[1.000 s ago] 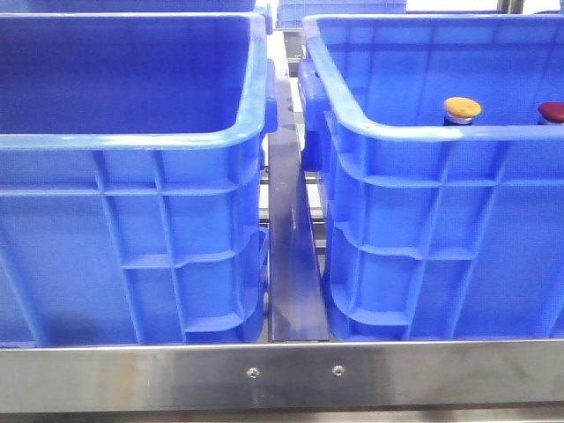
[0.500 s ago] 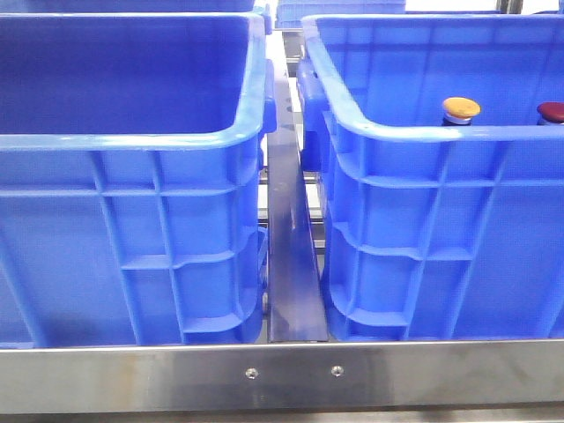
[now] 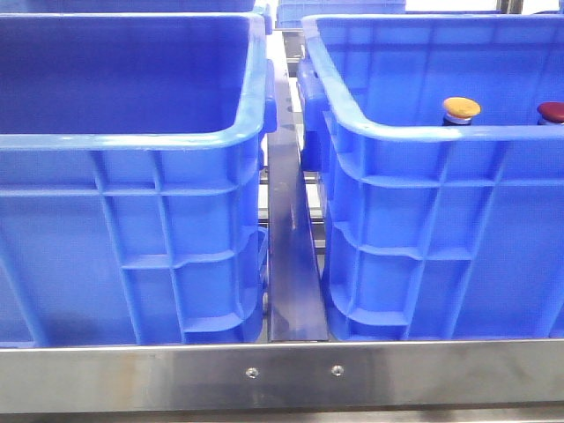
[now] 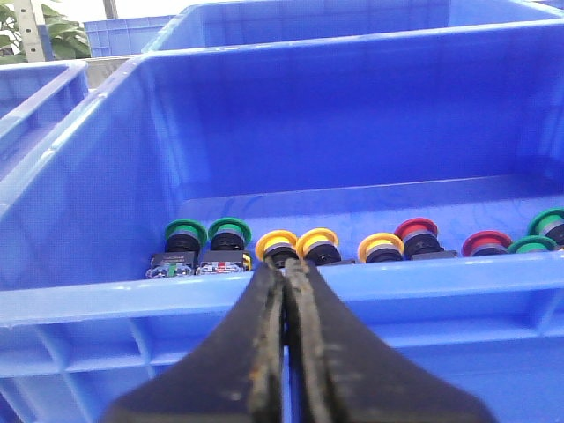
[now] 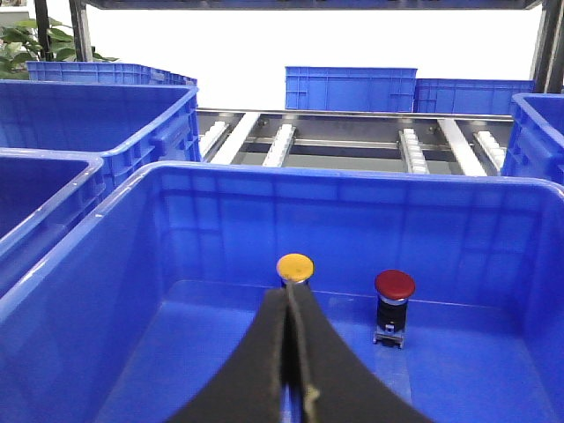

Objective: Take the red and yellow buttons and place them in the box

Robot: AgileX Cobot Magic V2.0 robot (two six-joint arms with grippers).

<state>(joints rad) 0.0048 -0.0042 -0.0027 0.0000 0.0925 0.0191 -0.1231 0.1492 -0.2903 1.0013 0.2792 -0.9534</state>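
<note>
Inside the right-hand box [image 5: 106, 291] I see the yellow button [image 5: 295, 267] and red button [image 5: 395, 285] standing, both grippers' jaws closed empty, so I judge reaching comes next, jaws opening first.

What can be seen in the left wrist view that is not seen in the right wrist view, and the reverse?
Only the left wrist view shows a row of small buttons with green, yellow and red collars along the floor of a blue crate.

Only the right wrist view shows the two mushroom buttons, a yellow one and a red one, standing upright and apart in another crate, with roller rails behind.

Both show a shut black hand, left and right, holding nothing.
</note>
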